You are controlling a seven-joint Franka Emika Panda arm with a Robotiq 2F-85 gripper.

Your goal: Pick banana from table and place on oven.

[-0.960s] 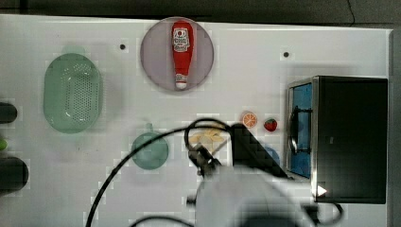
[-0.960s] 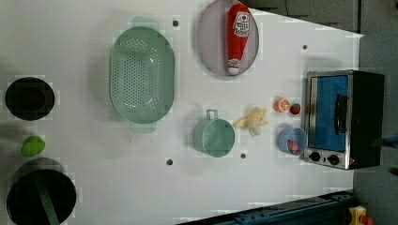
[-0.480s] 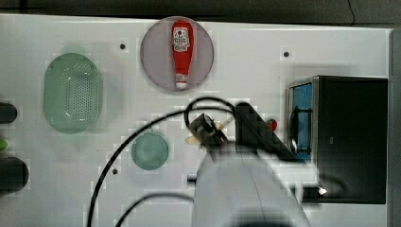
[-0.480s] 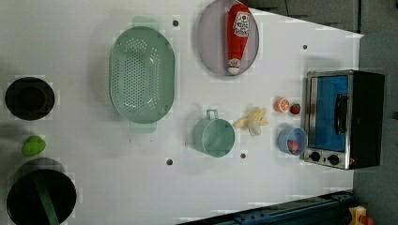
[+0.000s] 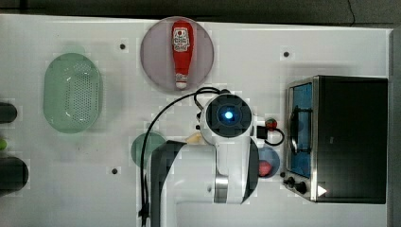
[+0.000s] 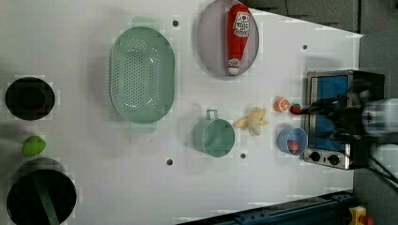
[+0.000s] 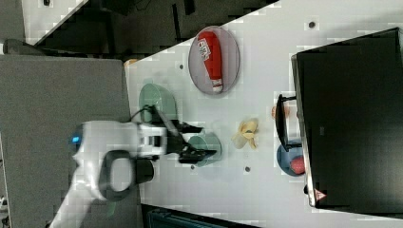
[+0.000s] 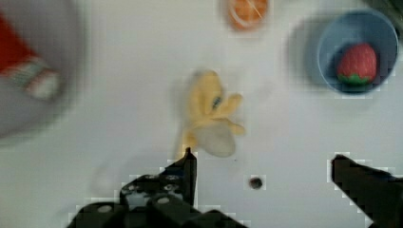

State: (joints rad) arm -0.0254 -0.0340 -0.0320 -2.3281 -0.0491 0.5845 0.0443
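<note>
since a second ago the arm (image 5: 222, 156) has swung over the banana (image 6: 252, 123), which lies on the table (image 6: 84, 47) at about nine o'clock from the oven (image 6: 335, 117) in the left view, and the gripper (image 8: 263, 173), fingers wide apart and empty, seems poised to descend.

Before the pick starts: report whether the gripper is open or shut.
Open. In the wrist view the gripper shows its two fingertips spread wide apart, nothing between them, with the banana lying on the table beyond.
</note>
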